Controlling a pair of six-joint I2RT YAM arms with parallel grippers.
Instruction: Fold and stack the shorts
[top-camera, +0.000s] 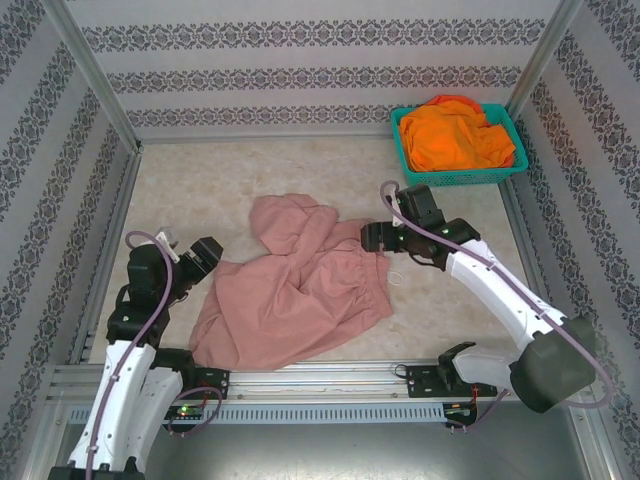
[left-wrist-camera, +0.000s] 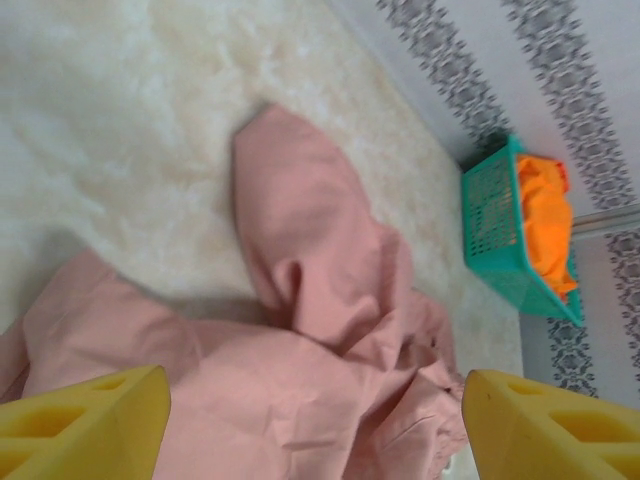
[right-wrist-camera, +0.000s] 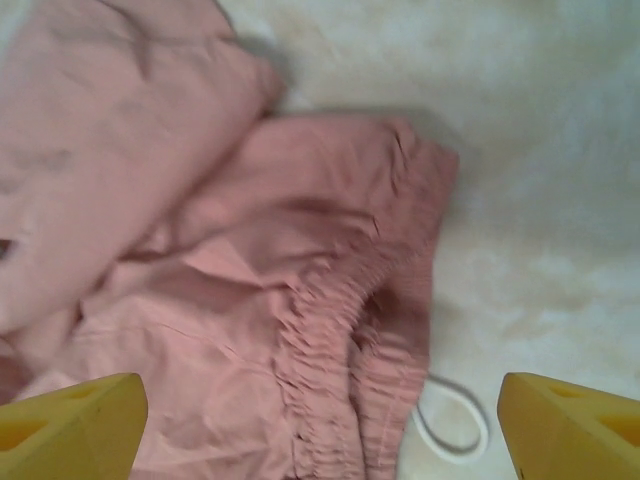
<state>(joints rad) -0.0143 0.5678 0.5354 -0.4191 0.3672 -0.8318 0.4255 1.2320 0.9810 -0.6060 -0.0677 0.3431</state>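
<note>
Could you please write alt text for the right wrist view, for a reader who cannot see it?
Crumpled dusty pink shorts lie on a pale table, their gathered waistband at centre, a white drawstring loop beside it. The right gripper hangs open above them.

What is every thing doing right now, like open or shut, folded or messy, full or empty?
pink shorts: crumpled on the table, not folded.
white drawstring: loose loop lying on the table.
orange shorts: bunched up inside the basket.
teal basket: upright, full of orange cloth.
left hand: open, holding nothing.
right hand: open, holding nothing.
</note>
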